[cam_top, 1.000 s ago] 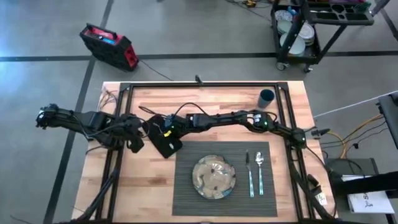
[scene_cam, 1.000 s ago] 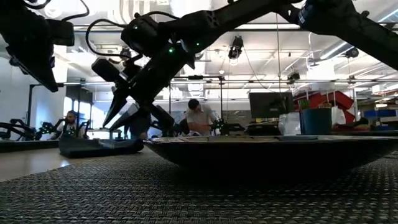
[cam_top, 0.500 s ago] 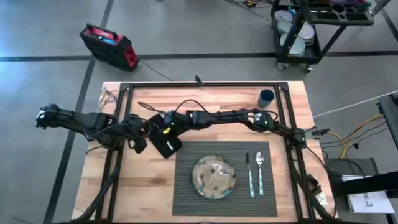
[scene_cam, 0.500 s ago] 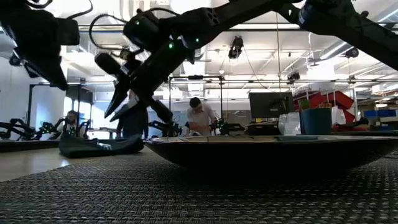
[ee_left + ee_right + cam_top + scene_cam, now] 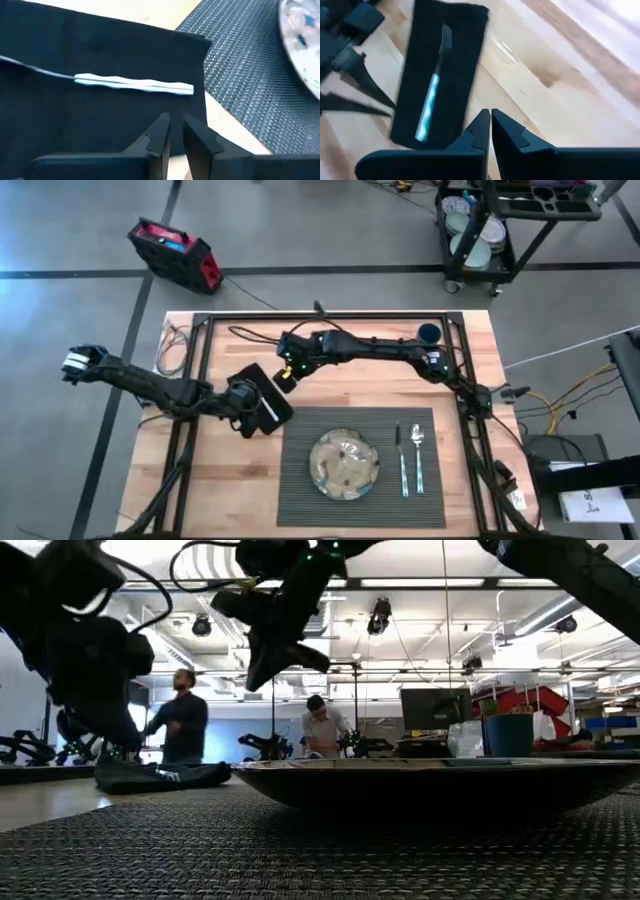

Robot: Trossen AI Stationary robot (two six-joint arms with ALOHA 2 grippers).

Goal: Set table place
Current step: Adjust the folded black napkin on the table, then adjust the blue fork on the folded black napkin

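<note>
Placemat (image 5: 300,480) unmoved; right gripper (image 5: 283,376), fingers together, now lifted off napkin (image 5: 262,396); left gripper (image 5: 250,412) nearly closed above it.

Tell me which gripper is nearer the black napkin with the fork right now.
Left. The left gripper sits right at the black napkin, at its edge away from the placemat. The right gripper is lifted off beyond the napkin's far corner, over the table.

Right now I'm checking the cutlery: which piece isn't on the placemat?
The fork. It lies on the black napkin left of the placemat, while the knife and spoon lie on the placemat.
</note>
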